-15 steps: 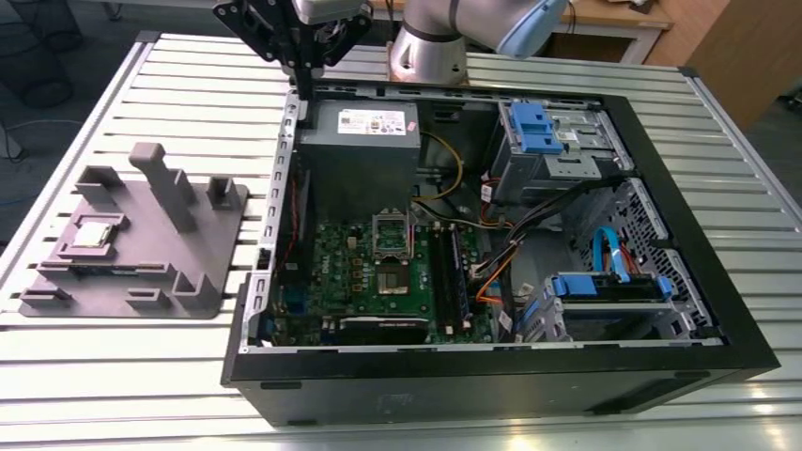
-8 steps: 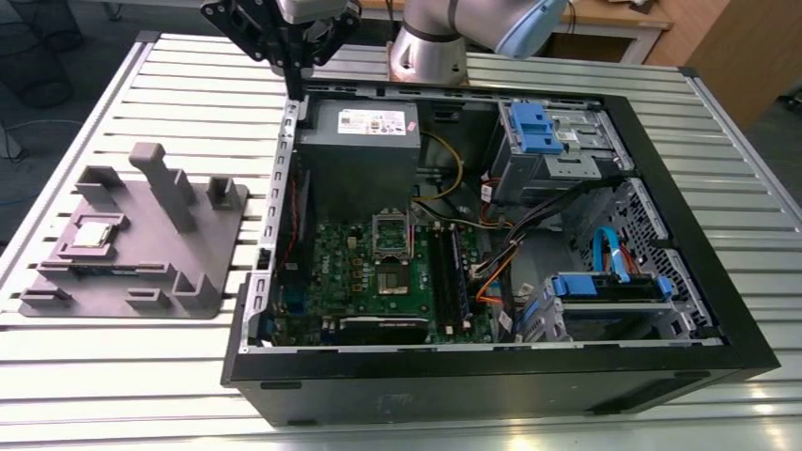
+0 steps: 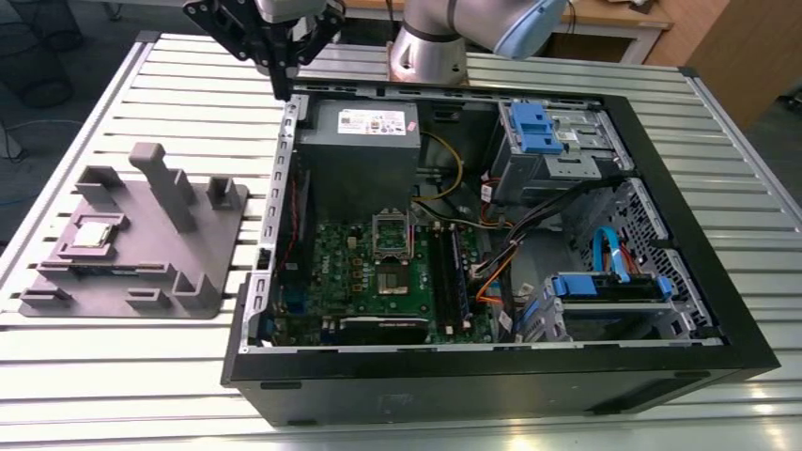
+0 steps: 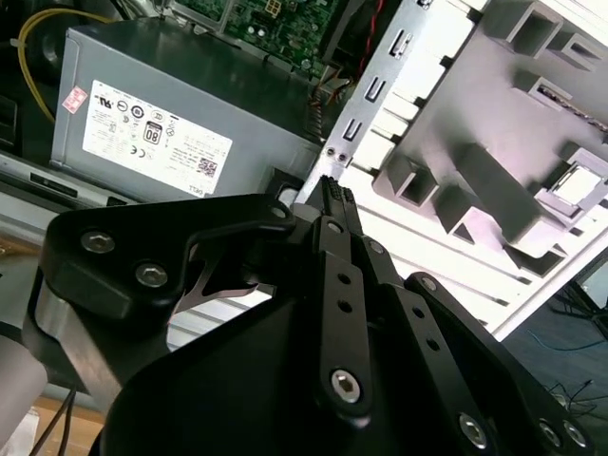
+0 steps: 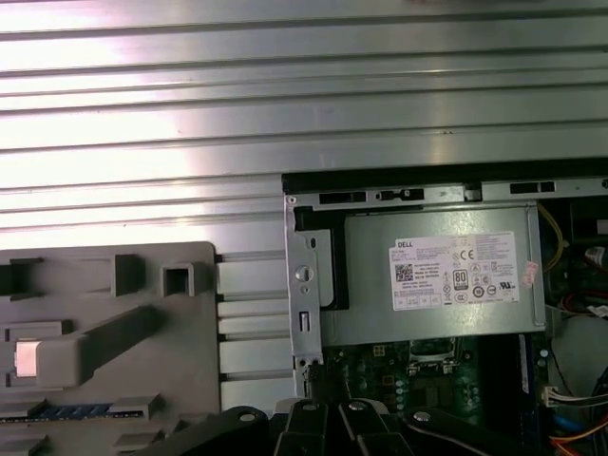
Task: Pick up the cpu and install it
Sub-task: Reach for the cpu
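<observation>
Gripper (image 3: 284, 90) is being held closed, empty, over slatted metal table (image 3: 150, 89), dark floor (image 3: 75, 23) beyond. Cpu (image 3: 94, 232) is being cradled by grey tray (image 3: 188, 287).

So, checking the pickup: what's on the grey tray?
The cpu lies flat in a recess on the tray, among upright posts. Whatever is beneath the cpu is covered.
</observation>
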You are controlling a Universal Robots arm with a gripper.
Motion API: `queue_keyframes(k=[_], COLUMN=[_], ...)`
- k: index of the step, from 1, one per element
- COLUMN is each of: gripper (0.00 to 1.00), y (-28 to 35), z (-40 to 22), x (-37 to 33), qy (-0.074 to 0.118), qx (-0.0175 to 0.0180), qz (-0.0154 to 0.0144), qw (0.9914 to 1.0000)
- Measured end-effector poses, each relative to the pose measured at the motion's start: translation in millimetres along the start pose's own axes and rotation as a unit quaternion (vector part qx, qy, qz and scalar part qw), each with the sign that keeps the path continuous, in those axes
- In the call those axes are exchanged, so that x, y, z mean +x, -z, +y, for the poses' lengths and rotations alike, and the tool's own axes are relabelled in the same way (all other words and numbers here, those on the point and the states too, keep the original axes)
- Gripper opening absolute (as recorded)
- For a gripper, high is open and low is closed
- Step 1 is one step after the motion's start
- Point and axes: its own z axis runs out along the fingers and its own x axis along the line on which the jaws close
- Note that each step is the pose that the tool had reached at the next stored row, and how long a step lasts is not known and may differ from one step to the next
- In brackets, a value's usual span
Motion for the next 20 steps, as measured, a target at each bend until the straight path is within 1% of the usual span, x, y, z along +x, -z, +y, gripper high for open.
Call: queue_keyframes(k=[3, 6, 20], gripper=[0.11, 0.11, 0.11], y=[0.0, 0.0, 0.1], z=[-0.4, -0.6, -0.7], x=[5.1, 7.7, 9.3], qy=[0.0, 0.0, 0.0], qx=[0.0, 0.0, 0.0], qz=[0.0, -0.0001, 0.0], qw=[1.0, 1.0, 1.0])
